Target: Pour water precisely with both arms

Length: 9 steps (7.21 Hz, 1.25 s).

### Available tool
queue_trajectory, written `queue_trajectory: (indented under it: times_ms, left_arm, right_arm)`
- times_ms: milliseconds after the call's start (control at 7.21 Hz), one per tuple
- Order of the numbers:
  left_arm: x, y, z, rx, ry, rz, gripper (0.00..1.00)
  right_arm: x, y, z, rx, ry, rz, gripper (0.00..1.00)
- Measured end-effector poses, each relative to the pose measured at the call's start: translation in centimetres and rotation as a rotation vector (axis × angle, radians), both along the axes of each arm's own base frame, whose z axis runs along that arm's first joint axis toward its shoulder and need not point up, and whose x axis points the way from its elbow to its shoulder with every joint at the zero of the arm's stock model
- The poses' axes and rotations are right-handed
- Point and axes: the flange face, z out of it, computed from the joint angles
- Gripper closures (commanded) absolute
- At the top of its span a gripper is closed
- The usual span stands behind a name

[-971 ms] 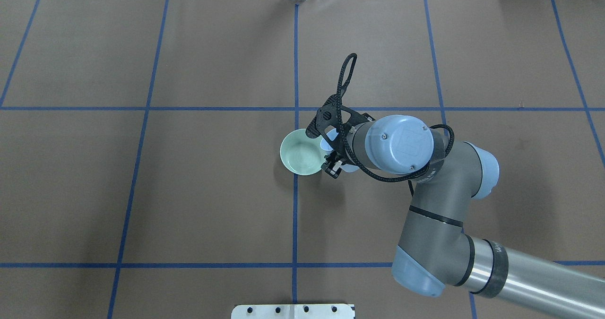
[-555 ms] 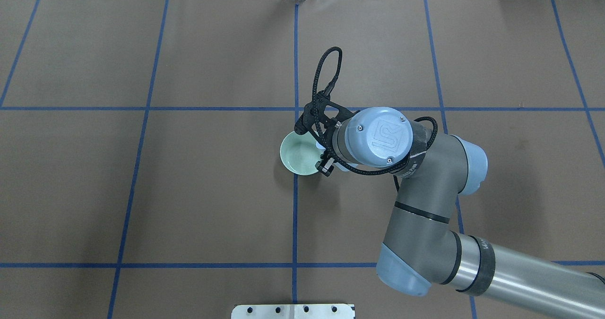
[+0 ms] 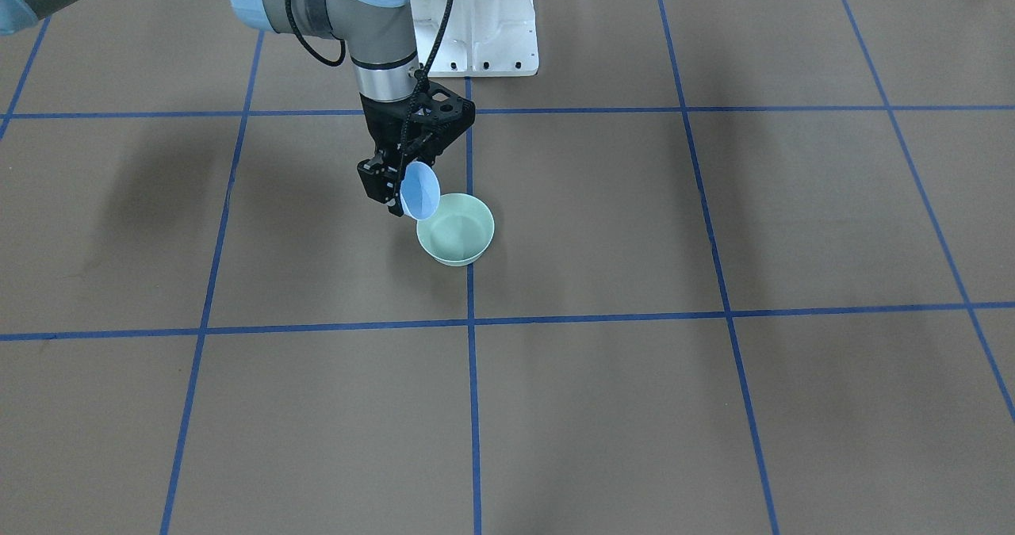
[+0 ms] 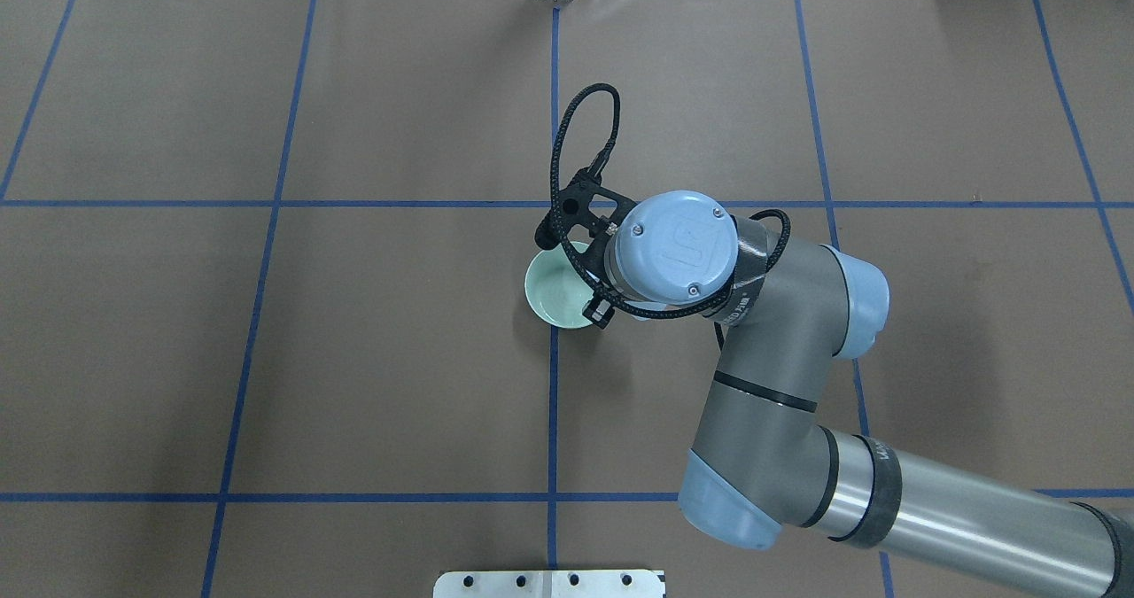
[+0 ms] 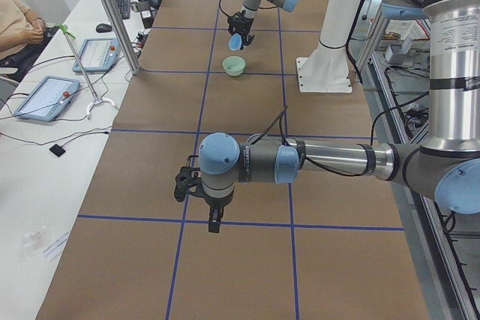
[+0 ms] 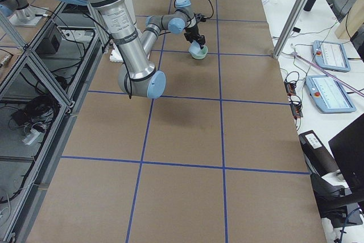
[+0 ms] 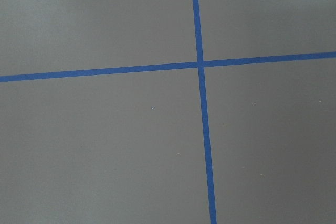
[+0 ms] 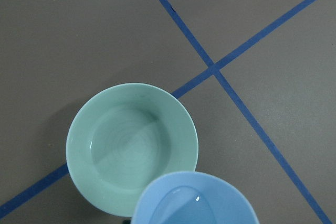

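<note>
Front view: my right gripper point(image 3: 400, 192) is clamping the blue cup point(image 3: 422, 189), holding it tilted over the green bowl point(image 3: 468, 238). Right wrist view: water point(image 8: 178, 211) is sitting in the cup. I judge the pour is starting, and the next move calls for gradual tipping. Left-side view: my left gripper point(image 5: 214, 221) is hanging apart; I cannot tell its closure.

Overhead: high behind the robot, looking forward and down on the table point(image 4: 266, 359); the right arm point(image 4: 780, 385) enters from the right.
Front: across the table, facing the white pedestal point(image 3: 484, 36), looking steeply down, sides mirrored.
Left end: looks along the table; left arm point(image 5: 300, 162) near, green bowl point(image 5: 234, 66) far.
Right end: looks from the opposite end; right arm near.
Left wrist: close, looking down on the blue tape lines point(image 7: 201, 64).
Right wrist: close above the green bowl and blue cup point(image 8: 194, 203).
Shared: every view but the left wrist's shows the green bowl.
</note>
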Motion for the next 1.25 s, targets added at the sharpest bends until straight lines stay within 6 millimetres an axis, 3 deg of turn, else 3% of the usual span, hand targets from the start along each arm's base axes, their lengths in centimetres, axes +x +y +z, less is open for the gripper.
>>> queue_trajectory:
  times_ms: [555,1248]
  left_arm:
    - [-0.3,0.1,0.2,-0.004,0.001,-0.008,0.0]
    - [-0.5,0.1,0.3,-0.006,0.001,-0.011,0.0]
  right_arm:
    - [-2.4,-0.9,-0.1,-0.02,0.043,-0.006,1.0]
    - [-2.9,-0.8,-0.6,-0.036,0.111,-0.025,1.0]
